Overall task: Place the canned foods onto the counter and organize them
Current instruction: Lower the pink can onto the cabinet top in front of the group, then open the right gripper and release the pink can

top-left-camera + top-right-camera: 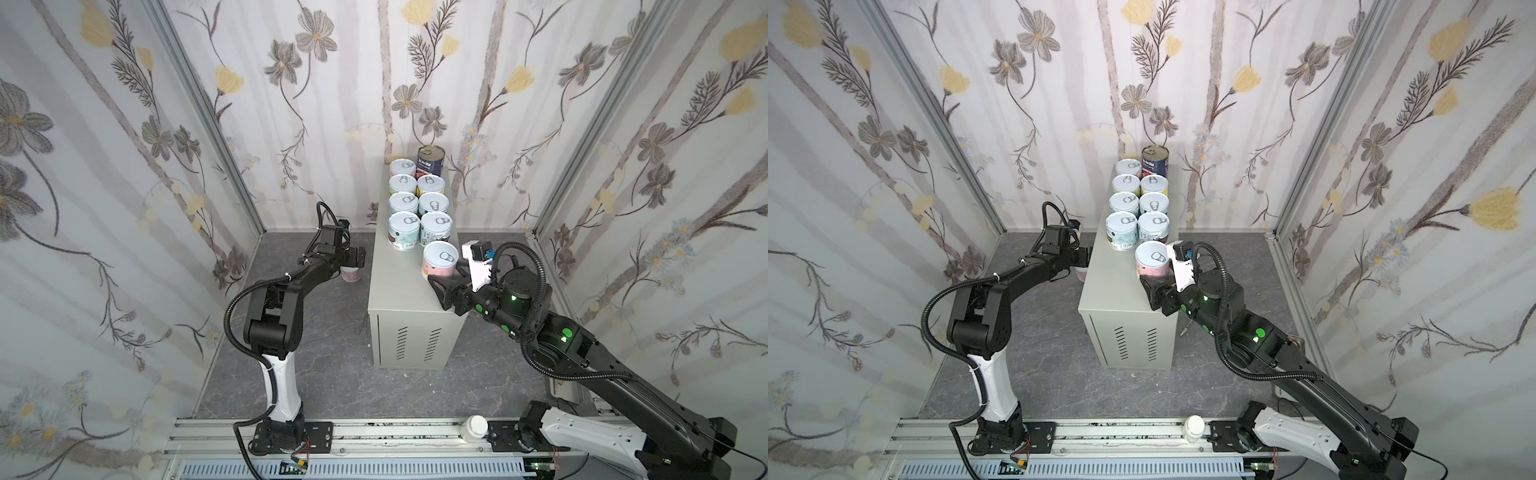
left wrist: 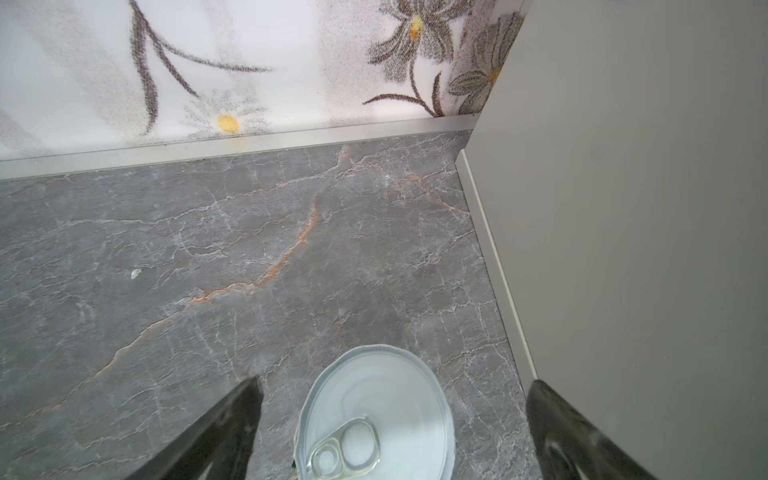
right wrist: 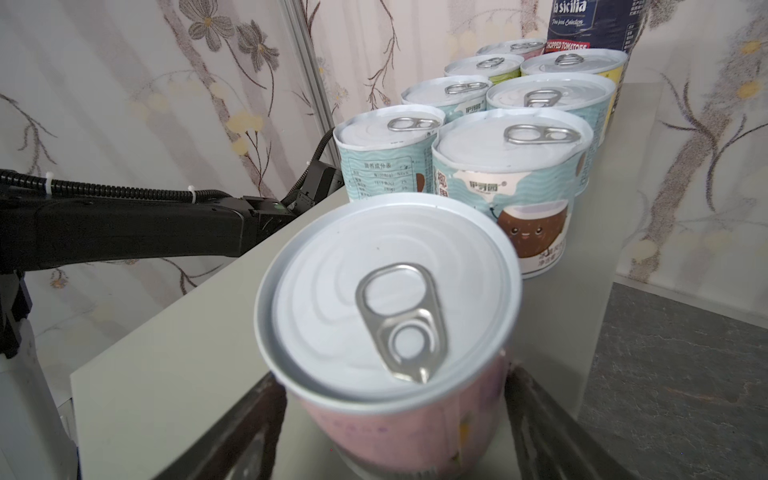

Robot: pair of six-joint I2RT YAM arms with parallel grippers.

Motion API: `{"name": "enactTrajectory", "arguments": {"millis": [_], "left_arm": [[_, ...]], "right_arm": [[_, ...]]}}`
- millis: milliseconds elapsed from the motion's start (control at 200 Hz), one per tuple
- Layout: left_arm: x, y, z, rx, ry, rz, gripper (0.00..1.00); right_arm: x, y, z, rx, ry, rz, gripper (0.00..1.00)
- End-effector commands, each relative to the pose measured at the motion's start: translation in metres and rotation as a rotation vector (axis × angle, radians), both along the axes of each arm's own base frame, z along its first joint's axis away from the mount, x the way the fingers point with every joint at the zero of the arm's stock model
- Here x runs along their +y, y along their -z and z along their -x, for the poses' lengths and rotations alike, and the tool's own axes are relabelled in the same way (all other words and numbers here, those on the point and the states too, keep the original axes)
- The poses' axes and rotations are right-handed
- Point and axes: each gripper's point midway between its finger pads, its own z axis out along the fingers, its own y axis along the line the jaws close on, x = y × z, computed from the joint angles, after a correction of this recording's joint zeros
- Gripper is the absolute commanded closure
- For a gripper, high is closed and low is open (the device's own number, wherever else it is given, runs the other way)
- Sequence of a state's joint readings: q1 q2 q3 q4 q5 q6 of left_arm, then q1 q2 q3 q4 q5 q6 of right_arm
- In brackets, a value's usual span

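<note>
The counter [image 1: 399, 291] [image 1: 1113, 291] carries several short cans [image 1: 417, 208] in two rows, and the taller dark-blue tomato can [image 1: 430, 162] stands at the far end. A pink can [image 1: 440, 259] [image 3: 390, 299] stands upright on the counter top in front of the rows. My right gripper [image 1: 446, 278] [image 3: 395, 415] straddles its lower body, one finger touching it and a thin gap at the other. My left gripper [image 1: 357, 257] [image 2: 395, 384] hangs open over another can [image 2: 376, 415] [image 1: 351, 274], which stands on the floor beside the counter's left wall [image 2: 623, 208].
A small white bottle [image 1: 473, 428] [image 1: 1194, 428] stands on the front rail between the arm bases. Flowered walls close in the dark marbled floor [image 2: 208, 270] on three sides. The near end of the counter top [image 3: 187, 353] is bare.
</note>
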State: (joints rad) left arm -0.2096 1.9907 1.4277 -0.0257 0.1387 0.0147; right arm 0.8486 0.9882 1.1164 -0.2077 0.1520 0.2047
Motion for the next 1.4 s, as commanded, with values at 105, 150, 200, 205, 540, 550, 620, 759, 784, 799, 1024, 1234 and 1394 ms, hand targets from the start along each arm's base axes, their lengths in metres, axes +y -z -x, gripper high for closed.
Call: {"name": "enactTrajectory", "arguments": {"millis": [105, 150, 200, 205, 540, 550, 620, 759, 784, 799, 1024, 1234, 1394], "left_arm": [[0.000, -0.006, -0.005, -0.017, -0.009, 0.008, 0.00], [0.000, -0.006, -0.005, -0.016, -0.008, 0.007, 0.00], [0.001, -0.006, -0.004, -0.016, -0.008, 0.004, 0.00], [0.001, -0.006, -0.004, -0.015, -0.007, 0.003, 0.00], [0.002, -0.004, -0.001, -0.007, -0.009, -0.007, 0.00], [0.002, -0.004, -0.001, -0.007, -0.009, -0.006, 0.00], [0.002, -0.005, -0.001, -0.007, -0.010, -0.006, 0.00], [0.002, -0.004, -0.001, -0.007, -0.008, -0.005, 0.00], [0.002, -0.004, -0.002, -0.007, -0.010, -0.005, 0.00], [0.002, -0.005, -0.002, -0.009, -0.010, -0.006, 0.00], [0.002, -0.005, -0.002, -0.007, -0.009, -0.004, 0.00], [0.002, -0.002, -0.001, 0.000, -0.009, -0.006, 0.00], [0.003, -0.002, -0.001, 0.001, -0.011, -0.009, 0.00]], "right_arm": [[-0.001, -0.013, -0.008, -0.029, 0.037, 0.002, 0.22], [0.000, -0.014, -0.008, -0.031, 0.030, 0.003, 0.22], [0.002, -0.013, -0.008, -0.029, 0.026, 0.006, 0.23], [0.002, -0.013, -0.008, -0.029, 0.026, 0.008, 0.23], [0.006, -0.006, -0.015, -0.019, 0.038, 0.028, 0.29], [0.006, -0.006, -0.015, -0.018, 0.038, 0.027, 0.29], [0.006, -0.002, -0.017, -0.011, 0.044, 0.034, 0.29], [0.004, -0.002, -0.018, -0.011, 0.049, 0.039, 0.29], [0.004, -0.001, -0.018, -0.011, 0.051, 0.039, 0.29], [0.004, -0.001, -0.018, -0.011, 0.052, 0.040, 0.29], [0.001, 0.001, -0.020, -0.008, 0.058, 0.044, 0.29], [0.002, 0.004, -0.021, -0.002, 0.055, 0.047, 0.28], [0.002, 0.004, -0.020, -0.002, 0.049, 0.043, 0.27]]}}
